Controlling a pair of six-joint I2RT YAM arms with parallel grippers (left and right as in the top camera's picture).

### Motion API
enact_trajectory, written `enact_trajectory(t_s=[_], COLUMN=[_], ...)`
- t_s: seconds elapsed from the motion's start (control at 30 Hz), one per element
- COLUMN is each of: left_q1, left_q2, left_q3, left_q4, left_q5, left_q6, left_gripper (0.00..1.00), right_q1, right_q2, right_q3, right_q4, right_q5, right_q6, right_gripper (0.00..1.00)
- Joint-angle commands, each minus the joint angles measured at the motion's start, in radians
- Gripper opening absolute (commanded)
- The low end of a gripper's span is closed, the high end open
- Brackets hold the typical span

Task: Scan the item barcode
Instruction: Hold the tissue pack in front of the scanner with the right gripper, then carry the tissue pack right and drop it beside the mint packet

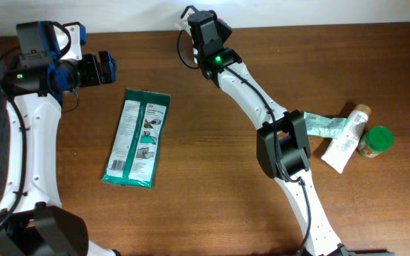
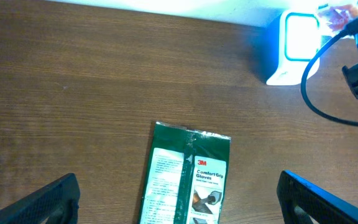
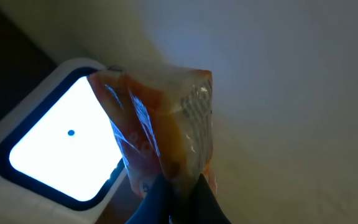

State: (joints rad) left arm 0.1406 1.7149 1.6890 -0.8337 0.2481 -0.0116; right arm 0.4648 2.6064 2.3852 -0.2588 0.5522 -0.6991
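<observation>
Wooden table (image 1: 205, 178); glove packet (image 1: 137, 139), tube (image 1: 347, 139), jar (image 1: 374, 141) on it.

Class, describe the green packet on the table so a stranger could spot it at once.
Start with the brown wooden table and look at its left half. There a rectangular green packet lies alone on the bare wood. Unlike the tube and green-lidded jar on the right, it is flat, with a white printed panel.

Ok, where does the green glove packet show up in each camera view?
Overhead: the green glove packet lies left of centre on the table.
Left wrist: bottom centre, cut off by the lower edge.
Right wrist: not in it.
Shared landmark: the white scanner, top right in the left wrist view, lower left in the right wrist view.
</observation>
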Motion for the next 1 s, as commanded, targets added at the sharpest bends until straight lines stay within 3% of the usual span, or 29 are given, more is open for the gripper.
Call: enact_trajectory(t_s=[0.0, 0.17, 0.43, 0.77, 0.97], left_q1=[0.0, 0.0, 0.0, 0.0, 0.0], left_q2=[-0.01, -0.01, -0.01, -0.01, -0.01], left_q3=[0.018, 0.018, 0.018, 0.018, 0.018], left_q4=[0.002, 0.002, 0.002, 0.002, 0.002], left_q5=[0.01, 0.01, 0.01, 0.01, 0.01], left_q6=[0.004, 0.004, 0.004, 0.004, 0.004], left_gripper=[0.99, 0.99, 0.99, 0.99, 0.99], right_q1=[0.0, 0.0, -0.014, -0.071, -0.218], right_q2=[-0.019, -0.12, -0.349, -0.626, -0.634], right_q3=[0.016, 0.016, 0.016, 0.016, 0.0], right_q4=[0.0, -0.103, -0.513, -1.04, -1.289], right_q5=[-0.005, -0.084, -0.324, -0.34, -0.339], right_q6=[0.162, 0.33, 0.644, 0.905, 0.989], right_gripper=[0.04, 0.04, 0.04, 0.04, 0.04])
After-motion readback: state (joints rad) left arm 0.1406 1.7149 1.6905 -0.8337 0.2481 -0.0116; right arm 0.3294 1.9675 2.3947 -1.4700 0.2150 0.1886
